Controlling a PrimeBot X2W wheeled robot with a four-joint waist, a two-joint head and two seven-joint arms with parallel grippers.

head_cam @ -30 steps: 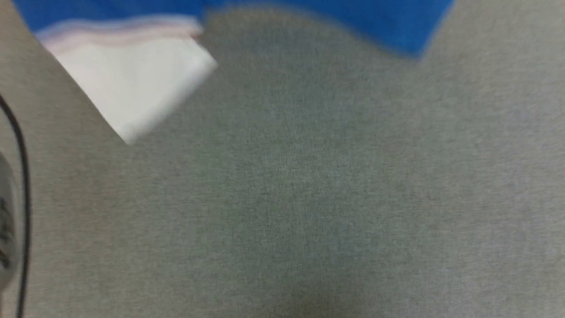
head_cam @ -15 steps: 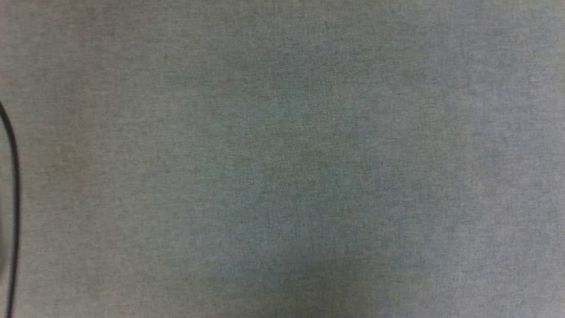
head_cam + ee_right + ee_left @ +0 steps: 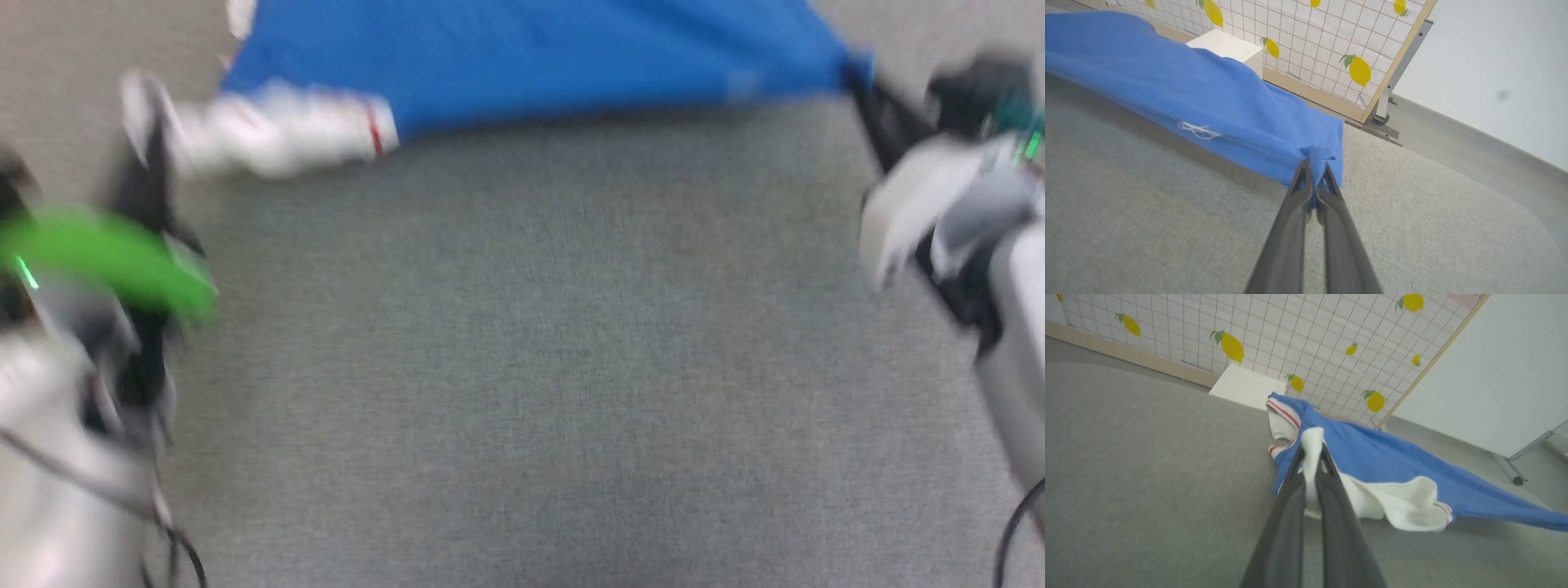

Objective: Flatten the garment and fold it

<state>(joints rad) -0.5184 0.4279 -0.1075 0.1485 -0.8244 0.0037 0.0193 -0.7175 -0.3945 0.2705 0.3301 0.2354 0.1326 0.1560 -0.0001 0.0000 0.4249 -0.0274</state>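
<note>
The bright blue soft jersey T-shirt with white, red-striped short sleeves (image 3: 531, 57) hangs stretched between the two arms over the far half of the grey cloth-covered tabletop (image 3: 522, 367), its near edge pulled almost straight. The left gripper (image 3: 1312, 446) has its two long dark fingers (image 3: 1290, 522) closed tight on a fold of white sleeve cloth that pokes out above the tips; the right gripper (image 3: 1314, 165) is likewise clamped, pinching a bunched blue hem corner. Holding the ends wide apart looks meant to tension the cloth so it can be laid flat: the flattening step, I judge, with folding not yet begun. The near span sags slightly and casts a shadow, so it is off the tabletop; whether the far part rests on it I cannot tell. The held sleeve curls open beside the left fingers and the other sleeve is bunched toward the far edge, so wrinkles are likely there.

Beyond the far edge stands a white grid-patterned screen printed with yellow lemons (image 3: 1331, 36), a small white box (image 3: 1224, 45) low before it and a plain pale wall (image 3: 1494, 61) to one side. None appears to touch the garment, and nothing lies on the tabletop between it and the robot, so I see no obstacle to laying it down
</note>
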